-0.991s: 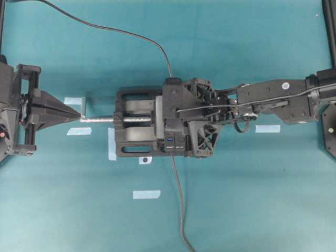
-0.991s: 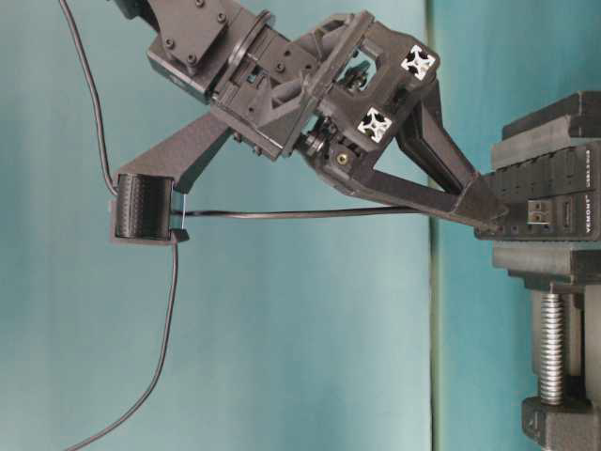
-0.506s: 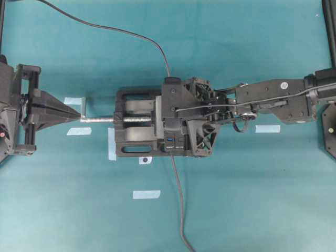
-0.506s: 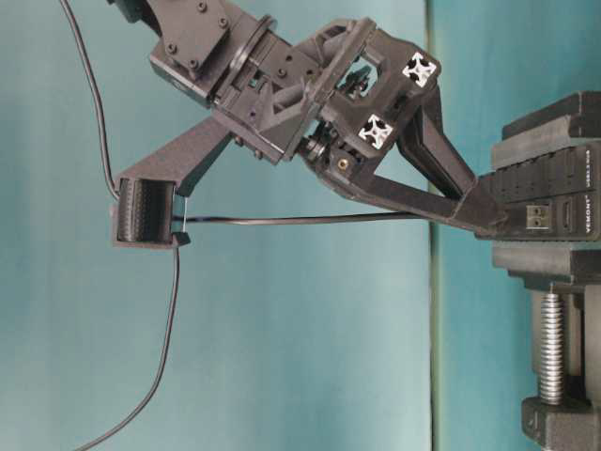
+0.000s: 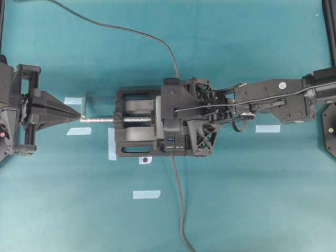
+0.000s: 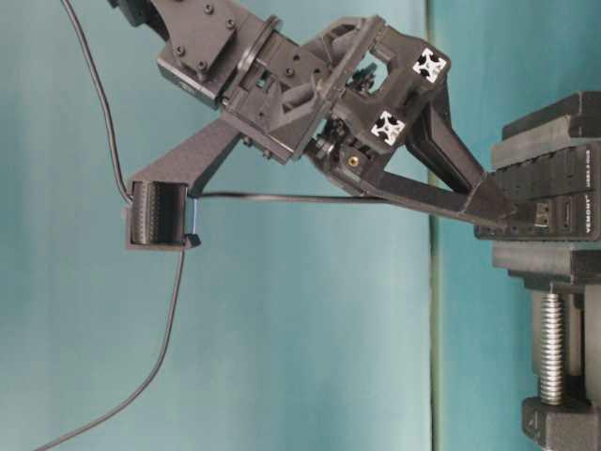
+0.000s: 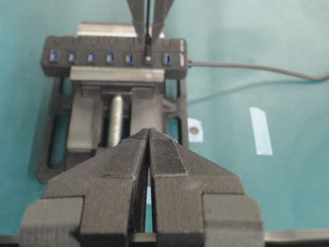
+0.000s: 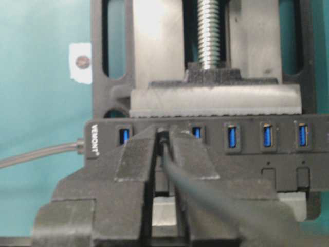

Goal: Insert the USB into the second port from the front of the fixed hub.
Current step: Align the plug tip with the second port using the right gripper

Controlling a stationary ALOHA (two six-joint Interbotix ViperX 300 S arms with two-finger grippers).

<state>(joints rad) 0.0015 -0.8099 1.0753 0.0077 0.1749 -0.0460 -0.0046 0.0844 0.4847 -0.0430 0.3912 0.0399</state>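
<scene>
The fixed hub (image 8: 247,138) is a black strip with a row of blue slots, clamped in the vise. My right gripper (image 8: 162,133) is shut on the USB (image 8: 163,138), whose small black plug sits at the second slot from the hub's labelled end. In the table-level view the fingertips (image 6: 498,207) press against the hub (image 6: 563,202), and the plug's metal (image 6: 543,216) still shows past them. The USB cable (image 6: 282,197) trails back from the fingers. My left gripper (image 5: 79,116) is shut and empty, just off the end of the vise screw.
The black vise (image 5: 137,128) with its silver screw (image 5: 100,119) holds the hub mid-table. The hub's own cable (image 5: 178,199) runs toward the front edge. The USB cable (image 5: 131,29) loops off to the back left. Tape strips (image 5: 146,194) mark the teal mat.
The right gripper has pushed toward the hub. Half a second ago the plug's silver metal stood exposed in front of the slot; now it still shows outside. The left arm has not moved.
</scene>
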